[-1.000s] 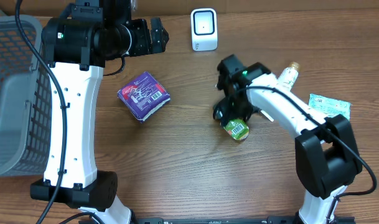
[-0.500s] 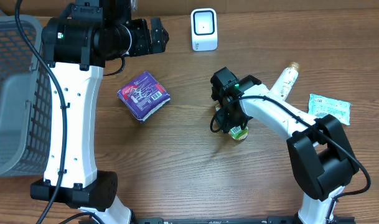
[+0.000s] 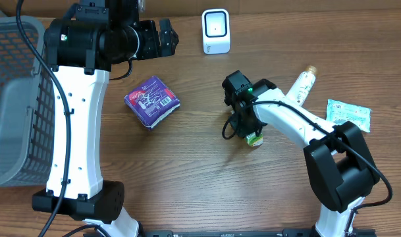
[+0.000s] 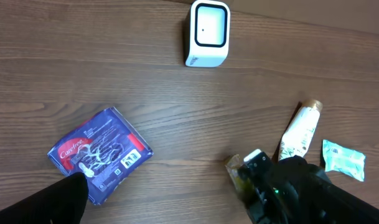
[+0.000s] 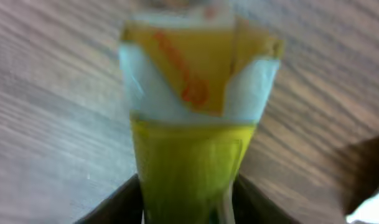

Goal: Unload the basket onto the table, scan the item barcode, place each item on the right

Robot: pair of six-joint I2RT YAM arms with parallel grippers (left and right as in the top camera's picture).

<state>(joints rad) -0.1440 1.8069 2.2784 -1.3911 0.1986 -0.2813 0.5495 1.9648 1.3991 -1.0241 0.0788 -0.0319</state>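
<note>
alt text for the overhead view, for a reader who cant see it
The right pincer grips a small green and yellow item on a wooden table in front of a white scanner. The left pincer hangs open by a purple packet; a bottle and green pouch lie at right, a grey basket at left.

on the tabletop the scanner stands at the far edge, with the packet nearer and to its left and the basket at the left edge. right of centre the pouch sits within the right claw, the bottle behind it to the right and the sachet further right.
</note>
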